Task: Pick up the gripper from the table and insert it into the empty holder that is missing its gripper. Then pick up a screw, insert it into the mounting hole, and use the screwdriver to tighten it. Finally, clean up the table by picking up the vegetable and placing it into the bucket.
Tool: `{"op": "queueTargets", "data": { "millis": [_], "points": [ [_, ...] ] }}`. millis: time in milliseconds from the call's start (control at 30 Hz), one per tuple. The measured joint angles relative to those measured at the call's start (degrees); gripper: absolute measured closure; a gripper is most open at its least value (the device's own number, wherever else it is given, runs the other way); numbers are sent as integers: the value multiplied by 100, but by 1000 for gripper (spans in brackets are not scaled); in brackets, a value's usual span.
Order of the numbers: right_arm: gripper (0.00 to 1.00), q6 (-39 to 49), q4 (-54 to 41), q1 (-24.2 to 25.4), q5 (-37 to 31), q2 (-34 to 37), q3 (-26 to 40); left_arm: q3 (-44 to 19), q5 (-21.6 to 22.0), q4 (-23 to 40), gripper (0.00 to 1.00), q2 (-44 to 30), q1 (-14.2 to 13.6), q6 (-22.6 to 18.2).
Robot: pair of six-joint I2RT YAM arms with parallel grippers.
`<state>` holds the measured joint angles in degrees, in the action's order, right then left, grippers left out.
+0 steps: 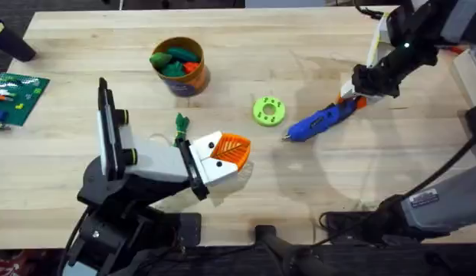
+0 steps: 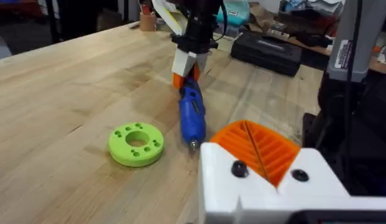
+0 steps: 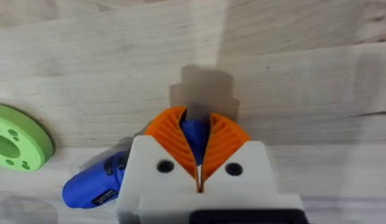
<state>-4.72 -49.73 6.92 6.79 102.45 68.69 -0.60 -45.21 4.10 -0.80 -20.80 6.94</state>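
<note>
1. My right gripper (image 3: 199, 146) pinches the rear of the blue pistol-shaped power screwdriver with orange trim (image 1: 320, 123), which lies on the wooden counter (image 1: 84, 46) at far right, bit toward the flat green disc with holes (image 1: 268, 110).
2. I should, I judge, keep the pinch firm and lift level so the bit stays steady.
3. My left gripper (image 1: 231, 152) rests pressed together, holding nothing.
4. A small label on the screwdriver is unreadable.

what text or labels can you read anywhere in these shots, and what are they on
No text can be read in any view.
Label on the right arm: print too small to read.
Label on the arm link, left wrist view: print too blurred to read.
Small mark on the screwdriver, right wrist view: too small to read.
Green circuit board at the table's left edge: any markings too small to tell.
</note>
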Motion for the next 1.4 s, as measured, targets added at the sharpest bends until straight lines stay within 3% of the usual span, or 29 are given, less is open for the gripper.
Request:
{"op": "queueTargets", "data": {
  "millis": [233, 267, 433, 467, 500, 767, 867, 900, 967, 1167, 1400],
  "points": [
    [975, -13, 15, 0, -283, 1, 0, 0, 0, 0, 985, 0, 0, 0],
    [928, -21, 20, 0, -326, 0, 0, 0, 0, 0, 985, 0, 0, 0],
    [216, 17, 32, 0, -458, 2, 0, 0, 0, 0, 985, 0, 0, 0],
    [94, 31, 29, -2, -459, 1, 0, 0, 0, 0, 985, 0, 0, 0],
    [33, 43, 20, -4, -457, 0, 0, 0, 0, 0, 985, 0, 0, 0],
    [8, -604, -483, -4, -508, -18, 78, 0, 0, 0, 985, 0, 0, 0],
    [8, -1286, -771, -4, -514, -131, 116, 0, 0, 0, 985, 0, 0, 0],
    [7, -2323, -1150, -4, -428, -314, 161, 0, 0, 0, 985, 0, 0, 0],
    [8, -3341, -1255, 1, 104, -377, 168, 0, 0, 0, 985, 0, 0, 0],
    [8, -4473, -958, -2, 494, -369, 168, 0, 0, 0, 985, 0, 0, 0],
    [8, -5267, -898, -131, 483, -369, 168, 0, 0, 0, 985, 0, 0, 0]
  ]
}}
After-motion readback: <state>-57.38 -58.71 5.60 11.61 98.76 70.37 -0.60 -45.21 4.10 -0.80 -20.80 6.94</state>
